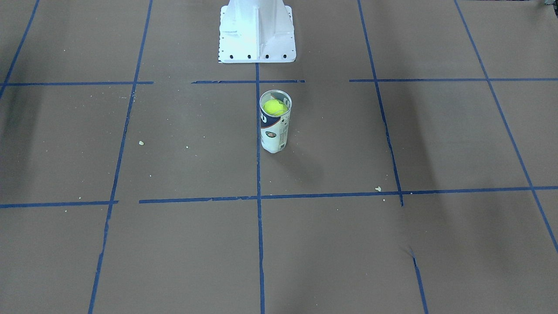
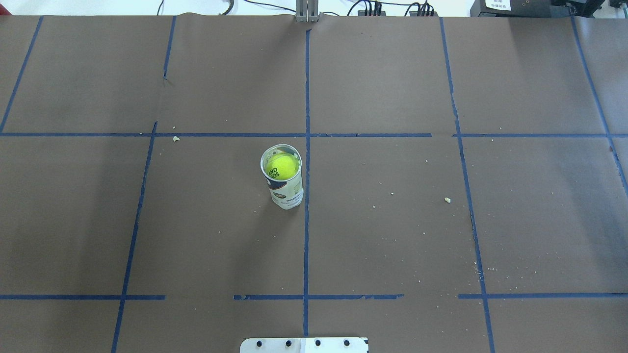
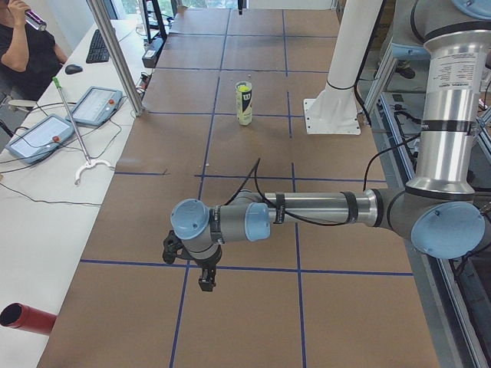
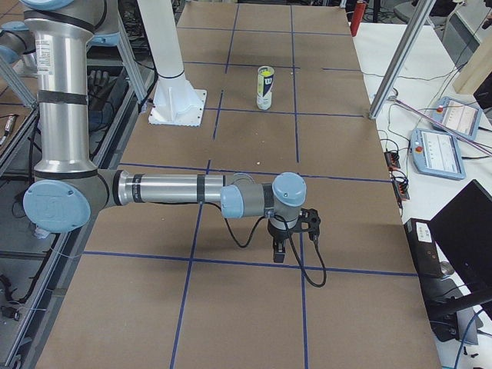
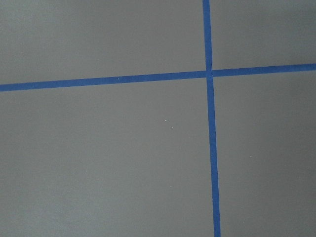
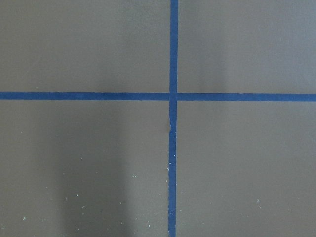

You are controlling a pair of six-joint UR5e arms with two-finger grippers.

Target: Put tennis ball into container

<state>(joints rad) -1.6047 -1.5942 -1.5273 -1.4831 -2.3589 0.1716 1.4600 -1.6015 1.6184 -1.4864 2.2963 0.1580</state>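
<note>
Count: 2 grippers, 1 tennis ball, 1 container, 1 white pedestal. The left gripper (image 3: 205,282) shows only in the exterior left view. It points fingers-down over the blue tape at the table's left end, about 7 o'clock from the container in that view and well apart from it. Its fingers are spread. Left wrist cam shows brown paper (image 5: 98,158) and 1 tape crossing (image 5: 209,74). Mid-table, the container (image 2: 288,193) stands upright with its mouth open upward, just on the 9 o'clock side of the centre tape line (image 2: 306,245). The tennis ball (image 2: 282,166) is inside it, sitting high, just under the rim. Black print on the ball reads "AND" over "ROS", with the start of both words hidden. The tube label is white and dark blue with 1 small round logo (image 1: 271,134); its fine print is unreadable. The white pedestal (image 2: 304,344) is at 6 o'clock from the container in the overhead view, with 4 bolt holes showing on its base plate. The right gripper (image 4: 281,254) shows only in the exterior right view, fingers-down over the paper near a tape line. It's about 6 o'clock from the container in that view and well apart. Can't tell its finger state. Right wrist cam shows brown paper and 1 tape crossing.
</note>
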